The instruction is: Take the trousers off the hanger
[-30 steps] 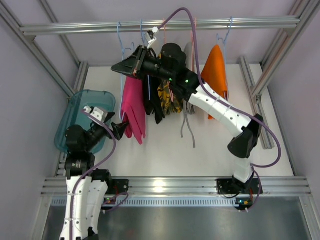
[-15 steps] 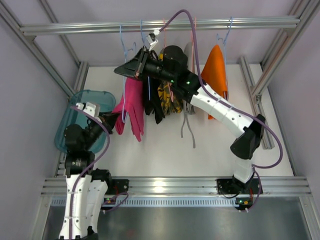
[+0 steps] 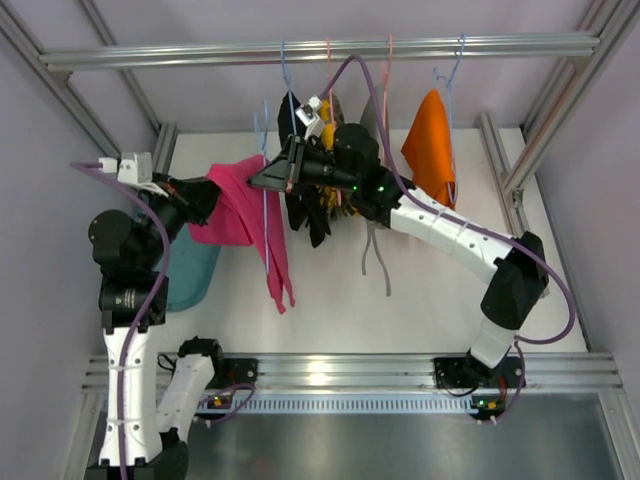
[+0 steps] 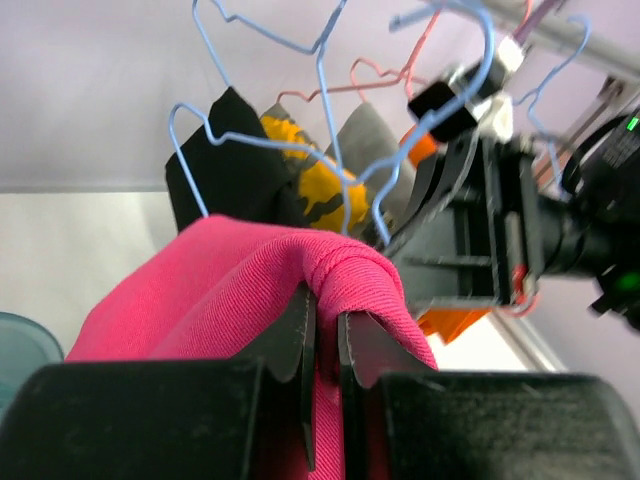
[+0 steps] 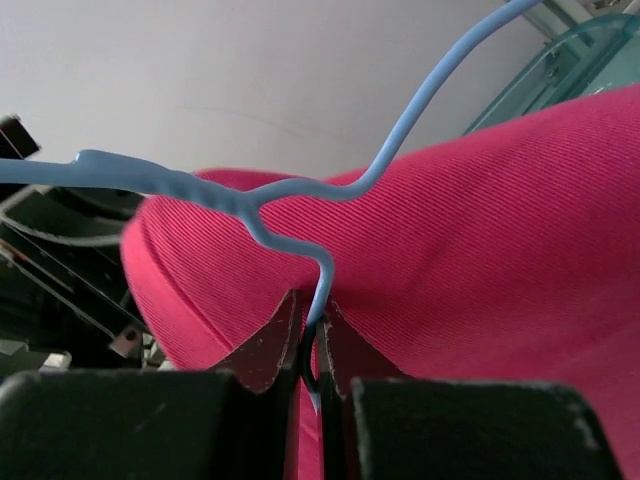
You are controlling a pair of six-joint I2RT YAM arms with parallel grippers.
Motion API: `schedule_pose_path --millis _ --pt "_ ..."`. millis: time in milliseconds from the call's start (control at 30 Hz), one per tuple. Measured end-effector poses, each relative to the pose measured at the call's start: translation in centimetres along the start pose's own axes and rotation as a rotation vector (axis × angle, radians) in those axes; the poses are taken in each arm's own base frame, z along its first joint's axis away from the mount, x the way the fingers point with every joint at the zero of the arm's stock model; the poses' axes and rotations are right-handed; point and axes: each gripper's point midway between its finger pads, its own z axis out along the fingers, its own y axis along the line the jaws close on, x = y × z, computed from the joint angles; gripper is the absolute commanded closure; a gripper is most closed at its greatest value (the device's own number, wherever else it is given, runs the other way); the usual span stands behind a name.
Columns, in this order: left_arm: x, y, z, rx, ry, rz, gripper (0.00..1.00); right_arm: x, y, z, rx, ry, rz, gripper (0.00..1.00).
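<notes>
The left gripper (image 4: pixel 322 318), closed tight on a fold of the pink trousers (image 3: pixel 240 210), sits just left of the right gripper (image 5: pixel 312 335), which is pinched on the blue hanger (image 5: pixel 160 177) that the cloth drapes across, legs hanging on the right gripper's side.

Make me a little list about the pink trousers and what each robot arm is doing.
pink trousers: draped over the hanger, one end stretched toward the left arm
hanger: thin blue wire
left jaws: shut on the pink trousers
right jaws: shut on the hanger
black trousers: hanging on another blue hanger
task: not done yet
</notes>
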Motion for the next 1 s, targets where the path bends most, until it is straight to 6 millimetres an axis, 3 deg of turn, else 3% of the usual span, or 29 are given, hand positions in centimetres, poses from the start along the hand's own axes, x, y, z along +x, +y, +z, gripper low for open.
schedule_pose_path --millis 200,567,800,1000 --pt "-4.3 -1.7 0.5 0.002 -0.062 -0.070 1.00 0.6 0.1 -0.7 -0.020 0.009 -0.027 1.00" --pt "-15.7 -4.5 0.4 -0.043 -0.311 -0.051 1.00 0.9 0.1 -1.0 -0.043 0.015 -0.096 1.00" --pt "-22.0 -5.8 -1.9 -0.102 -0.501 0.015 1.00 1.9 -0.8 -1.2 -0.026 0.048 -0.113 1.00" --pt "-25.6 -7.3 -4.6 -0.139 -0.620 0.081 1.00 3.1 -1.8 -1.4 0.001 0.090 -0.123 1.00"
